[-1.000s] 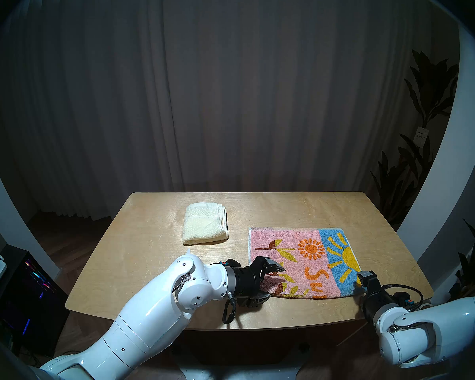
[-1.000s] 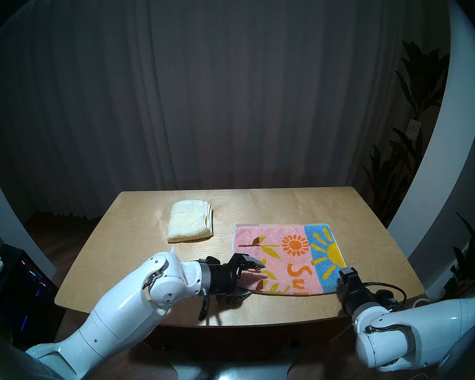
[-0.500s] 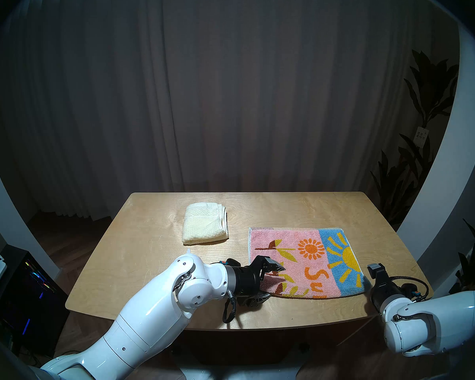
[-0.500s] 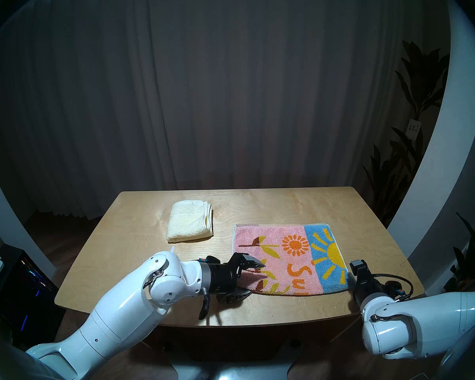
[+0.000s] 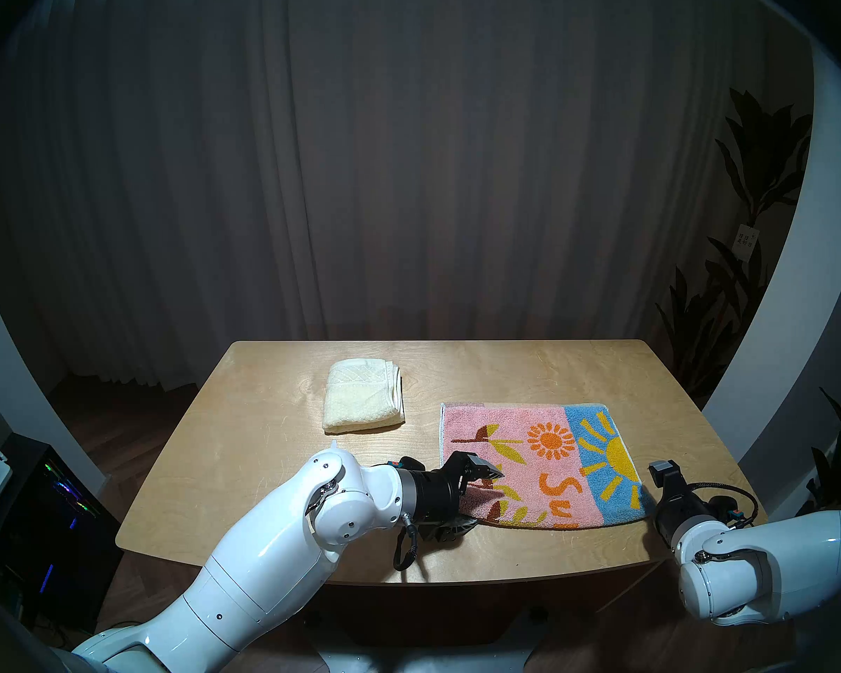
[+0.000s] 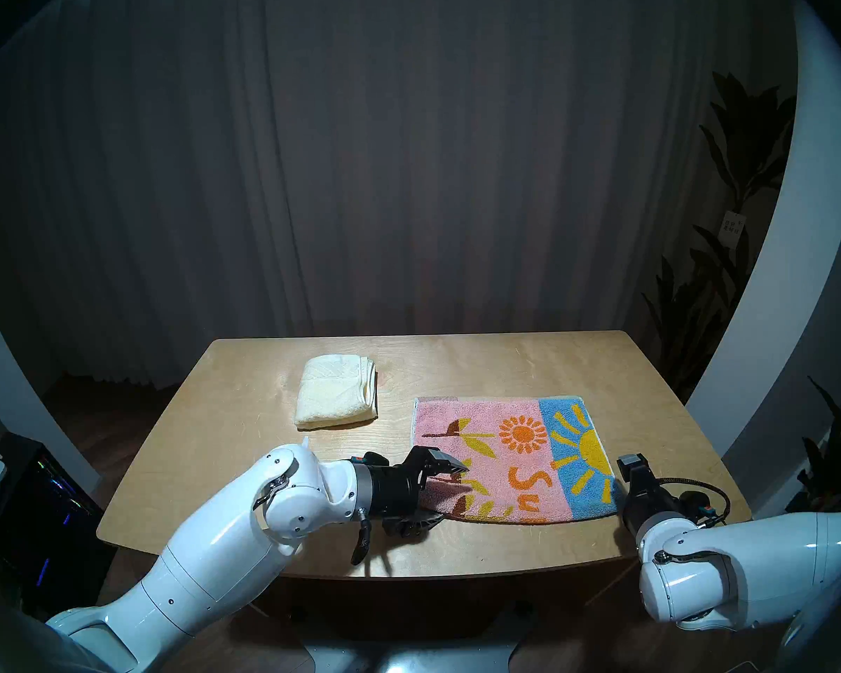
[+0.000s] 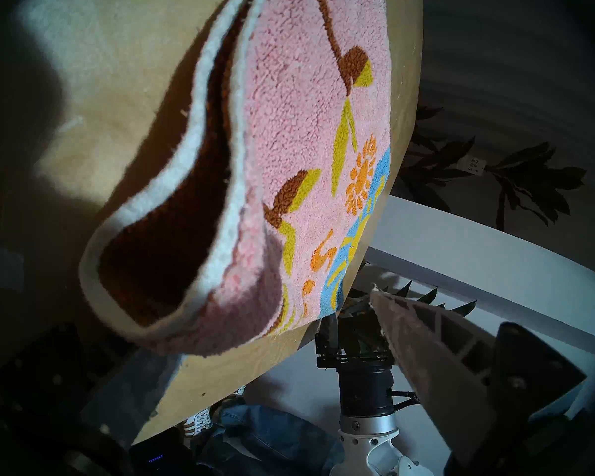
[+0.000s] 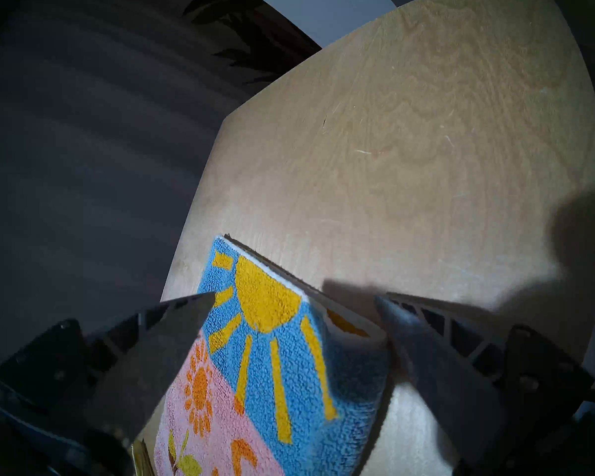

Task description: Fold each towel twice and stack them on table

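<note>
The pink and blue towel (image 5: 545,453) lies folded in two on the right half of the table (image 5: 506,376). The cream-yellow towel (image 5: 362,400) lies folded small at the back left. My left gripper (image 5: 489,499) is open. One finger is over the towel's raised near-left corner (image 7: 241,259) and one is under it. My right gripper (image 5: 649,487) is open at the near-right blue corner (image 8: 323,362), which sits between the spread fingers (image 8: 172,317). The corner's two layers part slightly in both wrist views.
The table's front edge (image 5: 506,577) runs just below both grippers. Potted plants (image 5: 729,327) stand past the right edge. A black computer case (image 5: 45,526) stands on the floor at the left. A dark curtain hangs behind.
My right gripper has moved a little to the right, with the blue corner still between its open fingers. My left gripper has hardly moved.
</note>
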`<state>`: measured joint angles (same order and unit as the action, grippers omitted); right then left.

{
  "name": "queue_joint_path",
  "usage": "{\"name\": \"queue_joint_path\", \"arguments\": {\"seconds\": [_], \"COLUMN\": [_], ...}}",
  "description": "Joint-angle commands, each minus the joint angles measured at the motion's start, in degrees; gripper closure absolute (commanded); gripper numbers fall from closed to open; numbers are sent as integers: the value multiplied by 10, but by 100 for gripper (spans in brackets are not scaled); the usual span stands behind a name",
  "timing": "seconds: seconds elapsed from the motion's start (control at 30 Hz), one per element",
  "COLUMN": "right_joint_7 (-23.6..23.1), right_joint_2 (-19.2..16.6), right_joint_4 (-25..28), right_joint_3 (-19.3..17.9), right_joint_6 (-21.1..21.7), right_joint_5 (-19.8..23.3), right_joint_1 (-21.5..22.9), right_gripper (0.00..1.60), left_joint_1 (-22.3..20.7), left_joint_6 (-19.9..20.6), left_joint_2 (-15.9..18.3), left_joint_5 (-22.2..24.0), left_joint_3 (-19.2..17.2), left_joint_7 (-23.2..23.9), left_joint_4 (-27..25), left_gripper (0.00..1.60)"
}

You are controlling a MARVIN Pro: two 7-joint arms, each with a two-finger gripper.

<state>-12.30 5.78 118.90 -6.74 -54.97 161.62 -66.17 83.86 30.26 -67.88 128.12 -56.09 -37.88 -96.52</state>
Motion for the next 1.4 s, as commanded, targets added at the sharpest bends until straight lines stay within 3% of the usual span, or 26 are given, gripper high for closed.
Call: {"name": "queue_joint_path", "arguments": {"seconds": [0.0,1.37], "right_joint_7": [3,64], "right_joint_2": [0,0], "right_joint_4": [18,42], "right_joint_3": [-3,5], "right_joint_6": [0,0], "right_joint_5": [-5,-22], "right_joint_1": [3,2], "right_gripper": [0,0], "left_joint_1": [-6,-5], "left_joint_6": [-1,0], "left_joint_2": [-3,-7], "left_joint_5": [0,-1], "left_joint_3": [-3,-3], "left_joint_7": [1,0], "left_joint_4": [-5,-2], "left_gripper": [0,0]}}
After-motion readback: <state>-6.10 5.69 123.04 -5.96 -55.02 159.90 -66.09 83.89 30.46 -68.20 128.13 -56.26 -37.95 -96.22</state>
